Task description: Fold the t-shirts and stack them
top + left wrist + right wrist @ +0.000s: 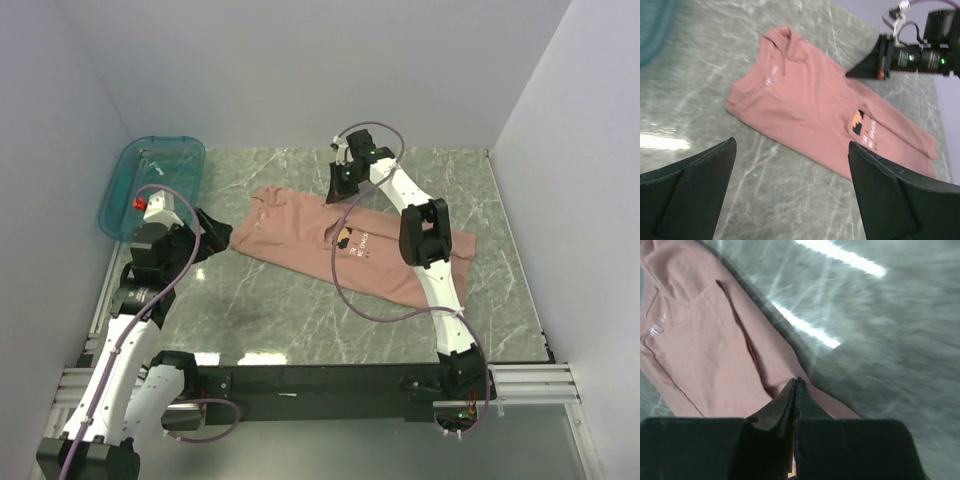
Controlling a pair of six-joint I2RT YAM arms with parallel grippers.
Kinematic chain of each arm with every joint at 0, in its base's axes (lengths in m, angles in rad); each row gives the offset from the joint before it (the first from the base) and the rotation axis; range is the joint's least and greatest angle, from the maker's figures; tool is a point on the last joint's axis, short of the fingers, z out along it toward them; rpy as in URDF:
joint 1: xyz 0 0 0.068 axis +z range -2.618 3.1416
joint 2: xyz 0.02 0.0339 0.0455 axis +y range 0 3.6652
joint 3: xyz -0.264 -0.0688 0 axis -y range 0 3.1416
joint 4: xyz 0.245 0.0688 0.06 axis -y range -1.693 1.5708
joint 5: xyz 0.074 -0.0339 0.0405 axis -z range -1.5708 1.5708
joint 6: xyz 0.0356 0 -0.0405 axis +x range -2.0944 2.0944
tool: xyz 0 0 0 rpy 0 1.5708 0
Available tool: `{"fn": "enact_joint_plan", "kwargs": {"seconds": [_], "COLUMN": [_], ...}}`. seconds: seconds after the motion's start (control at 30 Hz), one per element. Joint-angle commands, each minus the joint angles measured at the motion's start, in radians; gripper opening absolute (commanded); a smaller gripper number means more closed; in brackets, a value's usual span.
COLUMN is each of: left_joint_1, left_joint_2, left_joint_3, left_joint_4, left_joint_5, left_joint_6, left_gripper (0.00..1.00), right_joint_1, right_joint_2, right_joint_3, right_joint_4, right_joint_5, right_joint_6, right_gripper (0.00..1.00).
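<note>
I see one dusty-pink t-shirt (300, 235) lying on the marble table (300, 330) to the right of the teal tray (112, 205), its collar end nearest the tray and its hem end well away from it; the chest print faces up, and the body looks narrow, as if already folded in lengthwise; my right gripper (796, 382) is on the shirt's long edge that faces away from me, farther from the tray than the collar, jaws pressed together with what I judge to be a thin lip of cloth caught in them; my left gripper (792, 145) hangs between the tray and the collar with its jaws spread wide, holding nothing; the risk I see is that slim pinch; if only one layer is caught, a lift would peel the fold open, and if the bite is too shallow the cloth could slip free; pulling with one arm alone could also drag the whole shirt askew, or toward the tray, and bunch the collar against my idle left gripper.
</note>
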Motion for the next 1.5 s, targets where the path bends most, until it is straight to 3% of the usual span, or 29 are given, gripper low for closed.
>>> {"fn": "enact_joint_plan", "kwargs": {"seconds": [0.0, 0.37, 0.47, 0.5, 0.63, 0.77, 0.97, 1.07, 1.13, 1.17, 1.23, 1.3, 1.47], "left_joint_1": [0.004, 0.004, -0.001, -0.008, -0.143, -0.228, -0.238, -0.238, -0.238, -0.238, -0.238, -0.238, -0.232], "left_joint_2": [0.056, 0.214, 0.29, 0.315, 0.504, 0.792, 1.161, 1.306, 1.387, 1.407, 1.47, 1.509, 1.624], "left_joint_3": [-0.018, -0.053, -0.067, -0.068, 0.054, 0.275, 0.543, 0.694, 0.797, 0.826, 0.906, 0.977, 1.096], "left_joint_4": [0.067, 0.222, 0.327, 0.36, 0.348, 0.323, 0.294, 0.233, 0.176, 0.167, 0.124, 0.107, 0.058], "left_joint_5": [0.133, 0.35, 0.418, 0.421, 0.304, 0.167, 0.055, 0.036, 0.026, 0.032, 0.026, 0.044, 0.029], "left_joint_6": [-0.016, -0.104, -0.164, -0.183, -0.209, -0.276, -0.388, -0.407, -0.413, -0.411, -0.42, -0.422, -0.439], "left_gripper": [0.99, 0.96, 0.94, 0.92, 0.88, 0.85, 0.73, 0.67, 0.66, 0.63, 0.6, 0.57, 0.53], "right_joint_1": [-0.085, -0.292, -0.338, -0.365, -0.392, -0.395, -0.395, -0.399, -0.424, -0.432, -0.438, -0.436, -0.447], "right_joint_2": [-0.022, -0.049, -0.068, -0.092, -0.21, -0.446, -0.885, -1.112, -1.198, -1.204, -1.189, -1.2, -1.221], "right_joint_3": [0.03, 0.01, -0.005, -0.016, -0.092, -0.409, -0.88, -1.11, -1.174, -1.171, -1.145, -1.159, -1.191], "right_joint_4": [0.058, 0.101, 0.102, 0.1, 0.043, 0.104, 0.264, 0.434, 0.467, 0.426, 0.314, 0.324, 0.344], "right_joint_5": [0.038, 0.102, 0.012, -0.006, 0.001, 0.042, -0.005, -0.031, -0.113, -0.292, -0.411, -0.494, -0.473], "right_joint_6": [0.087, 0.17, 0.12, 0.1, -0.067, -0.254, -0.382, -0.353, -0.303, -0.316, -0.339, -0.324, -0.33], "right_gripper": [0.0, 0.0, 0.17, 0.32, 0.58, 0.72, 0.79, 1.0, 1.0, 1.0, 0.9, 0.87, 0.86]}}
